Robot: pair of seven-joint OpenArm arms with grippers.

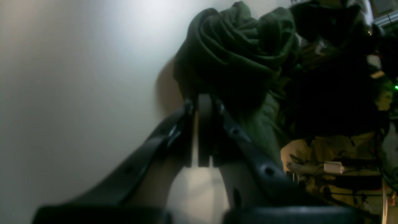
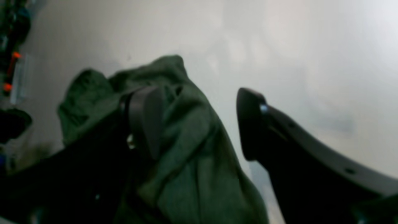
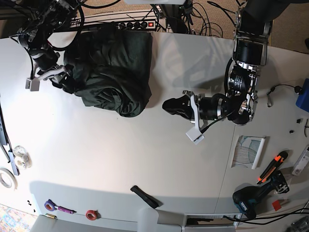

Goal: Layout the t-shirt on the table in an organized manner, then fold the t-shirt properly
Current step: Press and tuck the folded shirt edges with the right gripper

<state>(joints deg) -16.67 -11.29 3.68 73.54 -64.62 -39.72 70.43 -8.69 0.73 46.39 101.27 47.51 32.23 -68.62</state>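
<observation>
The dark green t-shirt (image 3: 111,72) lies crumpled in a heap at the table's back left. In the right wrist view the t-shirt (image 2: 186,161) fills the lower middle. My right gripper (image 2: 199,124) is open at the heap's left edge, one finger pad (image 2: 146,121) above the cloth and the other over bare table. In the base view that right gripper (image 3: 65,81) is over the shirt's left side. My left gripper (image 1: 203,104) is shut with nothing in it, pointing at the bunched t-shirt (image 1: 236,46). In the base view the left gripper (image 3: 169,105) sits a little right of the heap.
Tape rolls (image 3: 7,180) lie at the left edge. A black strip (image 3: 144,195), a purple item (image 3: 58,208) and a red roll (image 3: 91,214) sit near the front. A drill (image 3: 251,200), an orange-handled tool (image 3: 270,166) and a paper (image 3: 248,151) are at the right. Cables and a power strip (image 3: 130,24) line the back.
</observation>
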